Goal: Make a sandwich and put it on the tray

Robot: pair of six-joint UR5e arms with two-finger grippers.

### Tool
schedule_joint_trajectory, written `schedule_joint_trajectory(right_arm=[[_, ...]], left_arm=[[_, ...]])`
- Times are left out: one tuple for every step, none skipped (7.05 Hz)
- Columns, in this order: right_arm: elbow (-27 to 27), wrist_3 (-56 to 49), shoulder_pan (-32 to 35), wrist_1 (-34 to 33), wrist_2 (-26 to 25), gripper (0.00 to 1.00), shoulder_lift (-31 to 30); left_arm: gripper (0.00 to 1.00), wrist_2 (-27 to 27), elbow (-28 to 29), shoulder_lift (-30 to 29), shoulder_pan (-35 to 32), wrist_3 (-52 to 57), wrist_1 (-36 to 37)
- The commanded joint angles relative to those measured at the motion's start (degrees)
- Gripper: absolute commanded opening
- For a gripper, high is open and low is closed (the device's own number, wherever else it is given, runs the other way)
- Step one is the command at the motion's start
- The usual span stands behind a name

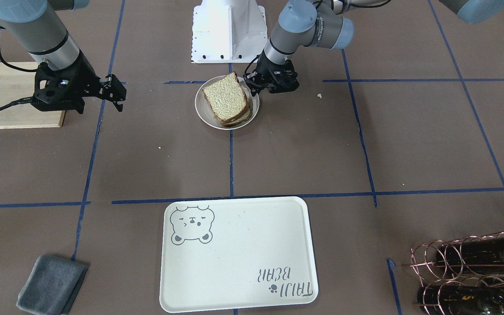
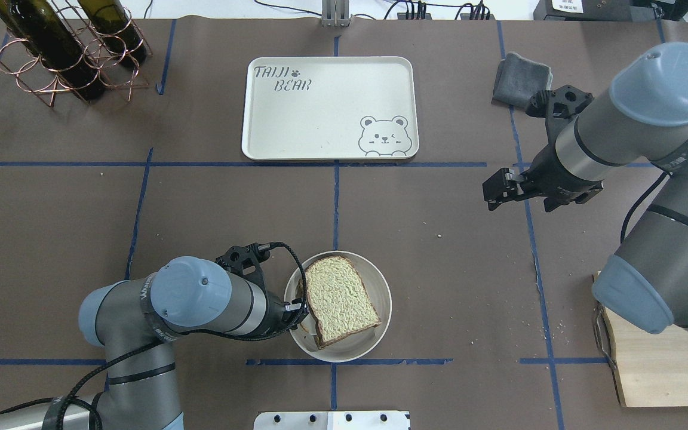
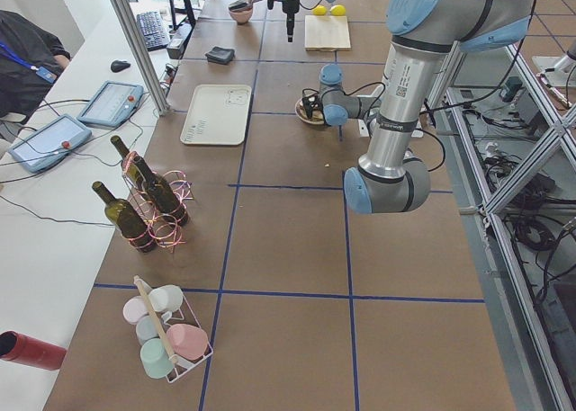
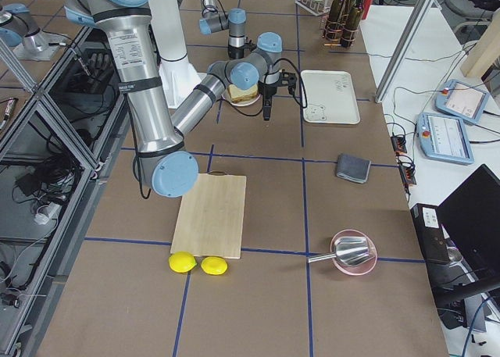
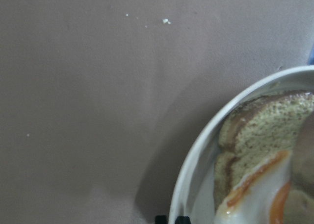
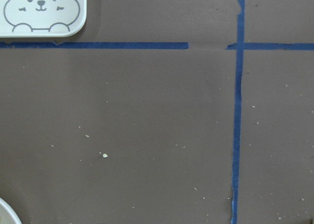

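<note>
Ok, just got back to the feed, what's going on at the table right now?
The sandwich is assembled and sits on the small round plate, with the egg showing between the bread slices in the left wrist view. The left gripper is down at the plate's rim beside the sandwich; it is closed on the rim. The right gripper hangs open off to the side, holding nothing. The tray is empty, so the sandwich is not yet on it.

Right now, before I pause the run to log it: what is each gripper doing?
Left gripper: at the plate rim, beside the sandwich; closed on the rim.
Right gripper: open, empty.
</note>
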Motion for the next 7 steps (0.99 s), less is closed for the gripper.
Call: schedule_joint_trajectory(right_arm=[[0.02,-8.38,3.11,0.09,0.00,1.00,-3.82],[-0.07,-12.33,4.95,0.00,0.09,1.00,-5.31],[-0.16,-15.33,6.63,0.00,0.09,1.00,-6.63],[-0.24,-19.71,8.91,0.00,0.26,1.00,-8.82],[-0.59,-25.59,12.58,-0.09,1.05,1.00,-11.37],[-2.77,-32.52,17.49,0.09,4.19,1.00,-13.57],[-5.66,-39.38,22.41,0.09,6.65,1.00,-14.55]], left_arm=[[0.00,-0.45,-0.76,0.68,-0.60,-1.07,-8.02],[0.00,-0.54,-0.68,1.04,-0.69,-3.42,-12.25],[0.00,-0.71,-0.76,1.04,-0.69,-5.19,-14.73],[0.00,-2.98,-0.76,0.95,-1.74,-5.90,-15.36],[0.00,-5.61,-0.68,0.95,-4.27,-5.91,-14.84],[0.00,-9.03,0.11,0.52,-8.30,-5.91,-14.32],[0.00,-10.20,1.42,0.08,-11.91,-5.47,-14.14]])
